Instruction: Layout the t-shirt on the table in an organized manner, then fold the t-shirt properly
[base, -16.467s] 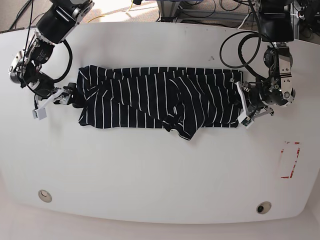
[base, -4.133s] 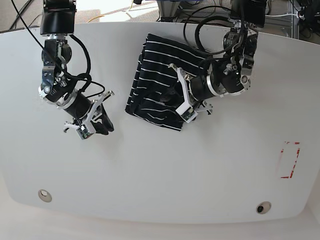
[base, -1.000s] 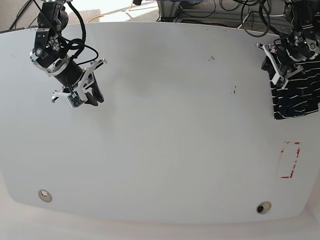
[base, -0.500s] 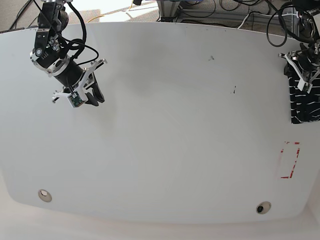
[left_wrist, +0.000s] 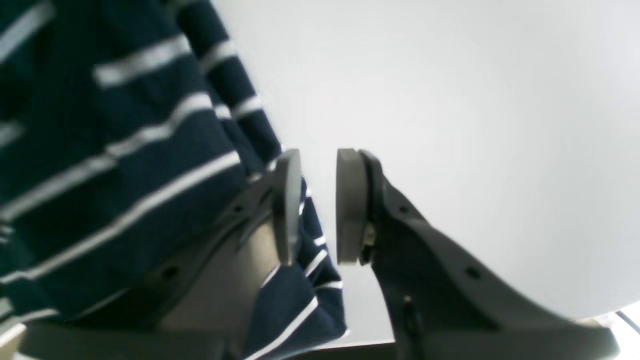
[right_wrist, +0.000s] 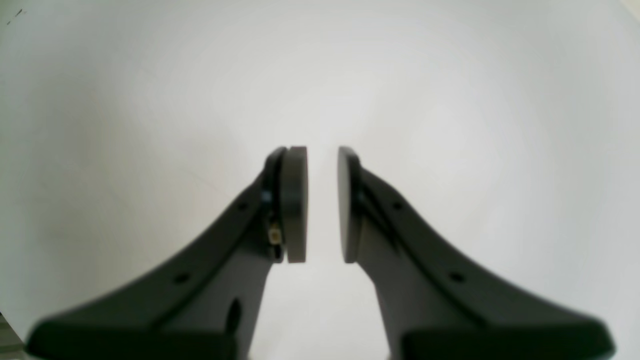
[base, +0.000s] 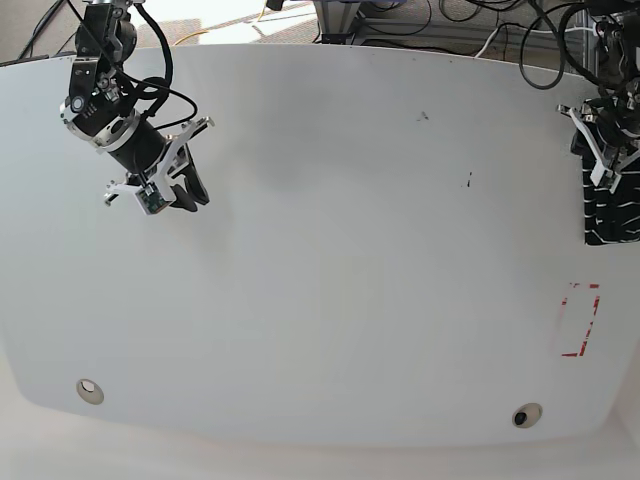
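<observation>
Lying alone: one t-shirt (base: 610, 205), one table (base: 340, 260).

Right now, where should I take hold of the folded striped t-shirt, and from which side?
Grip the striped t-shirt at its long inner edge, coming from the table's middle. It lies as a folded bundle at the table's edge, so only that side is open.

No readable text, brand or number shows anywhere. The only sign is a red-outlined rectangle mark (base: 579, 319) on the desk (base: 330, 260), toward four o'clock.
</observation>
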